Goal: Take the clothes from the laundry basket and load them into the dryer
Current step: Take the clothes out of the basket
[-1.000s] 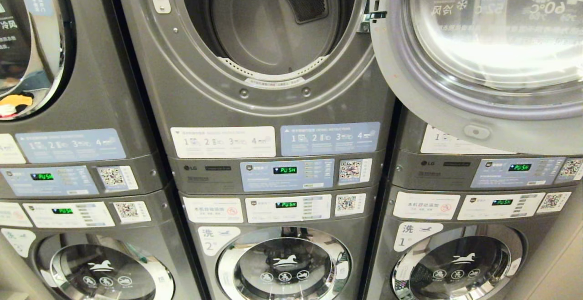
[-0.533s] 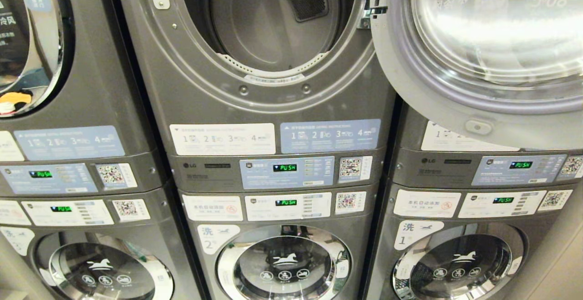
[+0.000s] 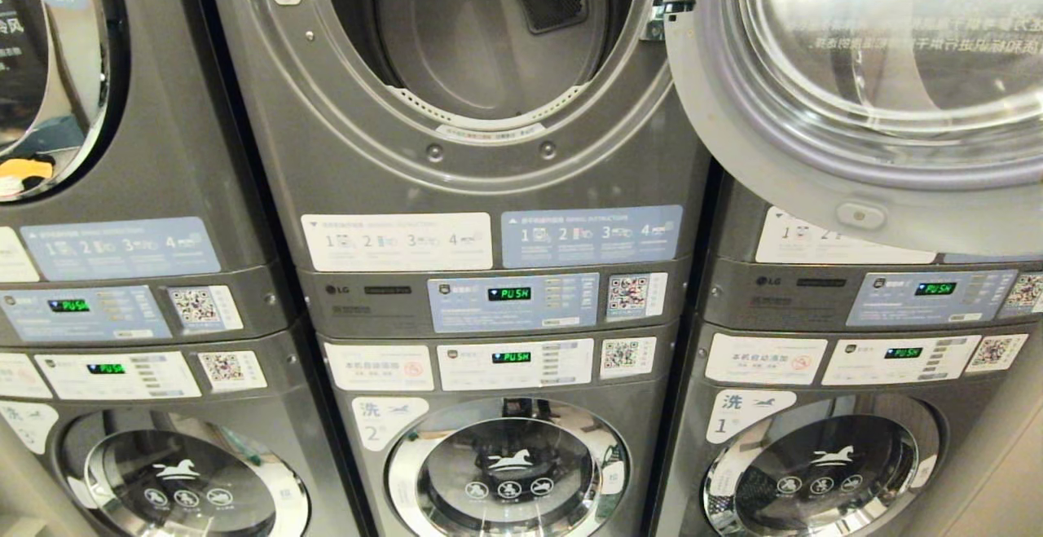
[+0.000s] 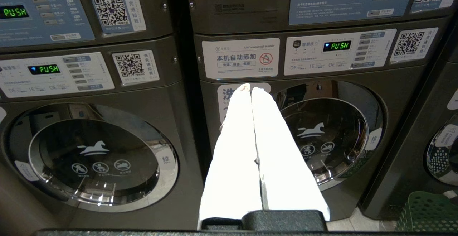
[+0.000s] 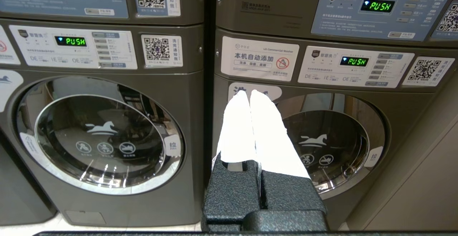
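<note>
Both tools pinched shut, empty — left tool, right tool — facing washers

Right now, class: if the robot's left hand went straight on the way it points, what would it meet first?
Probably the front of the middle lower washer, near its white label left of the round door. The left hand is shut and empty; depth is unclear.

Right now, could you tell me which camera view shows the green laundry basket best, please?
The left wrist view: it is the only view that catches the green laundry basket, a corner of its mesh wall on the floor by the lower machines. The head view shows only the stacked machines and the open dryer door; the right wrist view shows no basket.
</note>
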Tool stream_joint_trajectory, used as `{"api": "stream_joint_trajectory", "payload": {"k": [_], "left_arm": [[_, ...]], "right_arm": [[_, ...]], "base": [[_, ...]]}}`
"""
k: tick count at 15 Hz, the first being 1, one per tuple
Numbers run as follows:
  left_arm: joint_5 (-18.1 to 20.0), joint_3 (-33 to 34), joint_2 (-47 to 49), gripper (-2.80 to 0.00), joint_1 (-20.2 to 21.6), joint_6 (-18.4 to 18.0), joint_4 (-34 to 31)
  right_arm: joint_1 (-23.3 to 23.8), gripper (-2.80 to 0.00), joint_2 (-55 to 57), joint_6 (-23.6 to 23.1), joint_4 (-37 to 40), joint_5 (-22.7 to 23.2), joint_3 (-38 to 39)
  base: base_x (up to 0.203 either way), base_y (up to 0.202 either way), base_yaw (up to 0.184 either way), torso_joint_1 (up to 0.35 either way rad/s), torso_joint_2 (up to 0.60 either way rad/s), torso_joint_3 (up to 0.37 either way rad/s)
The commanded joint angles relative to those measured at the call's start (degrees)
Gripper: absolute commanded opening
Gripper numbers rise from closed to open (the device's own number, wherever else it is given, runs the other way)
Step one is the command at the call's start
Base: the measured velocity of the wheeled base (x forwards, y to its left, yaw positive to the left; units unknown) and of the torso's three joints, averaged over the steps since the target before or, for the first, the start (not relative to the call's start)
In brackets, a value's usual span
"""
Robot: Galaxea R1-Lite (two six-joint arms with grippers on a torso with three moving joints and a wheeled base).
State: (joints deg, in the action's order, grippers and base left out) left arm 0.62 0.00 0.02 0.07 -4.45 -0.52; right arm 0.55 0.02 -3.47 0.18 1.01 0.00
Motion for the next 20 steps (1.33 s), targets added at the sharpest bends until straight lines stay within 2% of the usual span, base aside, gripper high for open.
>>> {"api": "stream_joint_trajectory", "payload": {"k": [1,20], "left_arm": [[-0.01,0.09,-0.02,-2.80,0.01,-0.04,-0.01],[-0.01,0.09,-0.02,-2.80,0.01,-0.04,-0.01]], "right_arm": [[0.03,-2.80,-0.02,-0.01,-0.01,0.04,0.01],[-0.02,-2.80,-0.02,0.40,-0.01,-0.29,0.00]], "base": [[0.000,0.000,0.000,-0.060,0.13,0.076],[0.000,0.000,0.000,-0.119,0.26,0.135]]}}
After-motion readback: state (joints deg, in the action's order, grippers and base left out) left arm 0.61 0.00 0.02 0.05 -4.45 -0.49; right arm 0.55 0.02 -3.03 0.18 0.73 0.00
